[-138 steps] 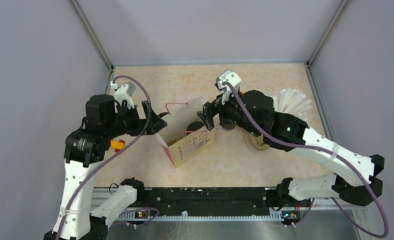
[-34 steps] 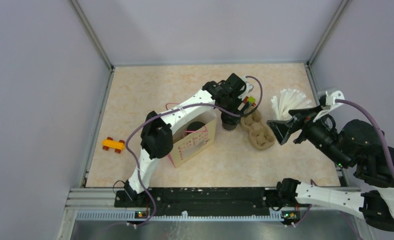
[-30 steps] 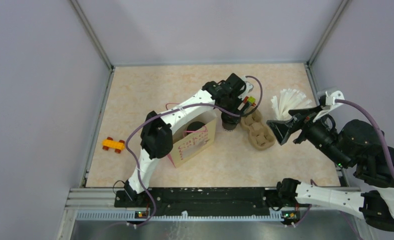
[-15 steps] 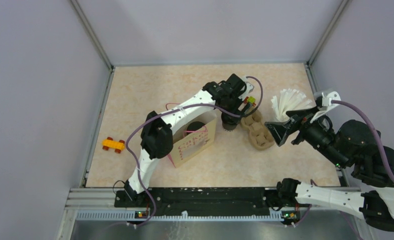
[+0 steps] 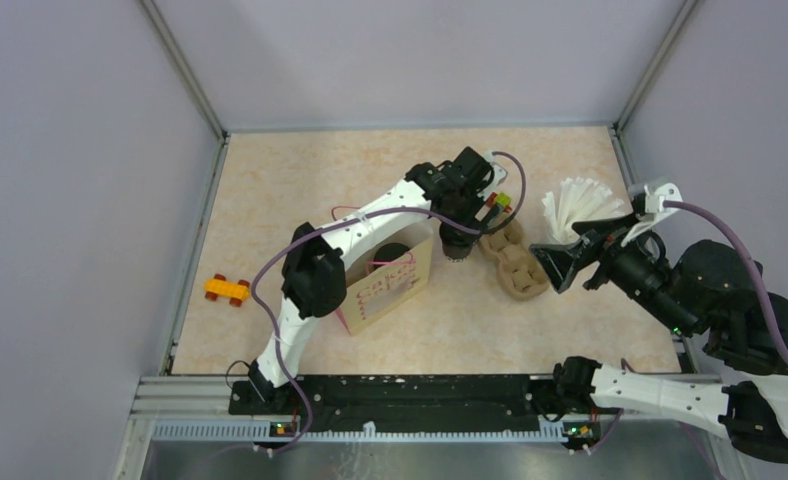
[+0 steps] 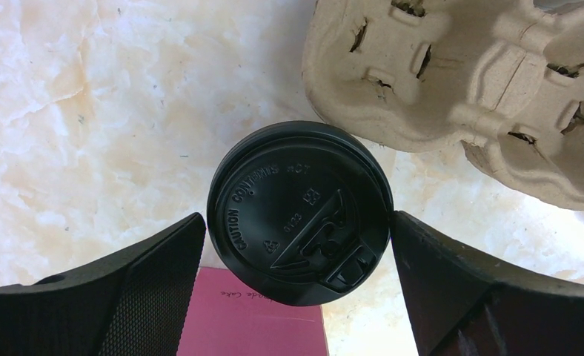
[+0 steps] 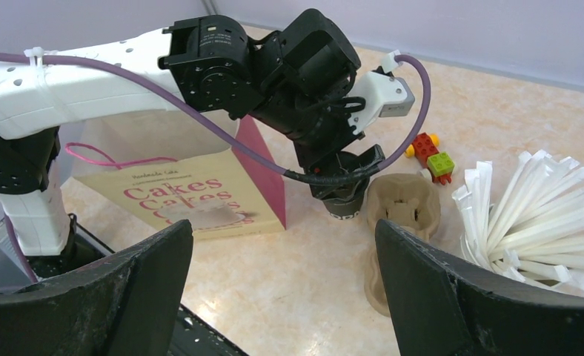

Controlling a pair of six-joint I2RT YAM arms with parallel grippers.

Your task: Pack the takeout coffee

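Straddling the coffee cup [image 6: 300, 222] from above, the left gripper [image 6: 298, 245] now has its jaws spread wide, one finger on each side of the round black lid and hardly clear of its rim. Over the last second those jaws have stayed just as wide apart, while the cup has kept its spot upright on the table [image 5: 300, 180], between the pink side of the paper bag [image 7: 185, 193] and the brown cup carrier [image 6: 459, 81], just beside both. A few seconds back the left arm was out at the bag's far side and the right arm was working near this cup; since then they have swapped, the left reaching across the bag and the right drawn back. The right gripper [image 7: 283, 237] is also wide apart and empty, hanging near the carrier and the straws [image 7: 541, 215], and it has crept slightly closer to the carrier. By my reading the cup is not gripped, so packing this one is not yet done: the fingers must close on it before it can be lifted. A dark round shape shows in the bag's mouth in the top view; whether it is the second cup I cannot tell
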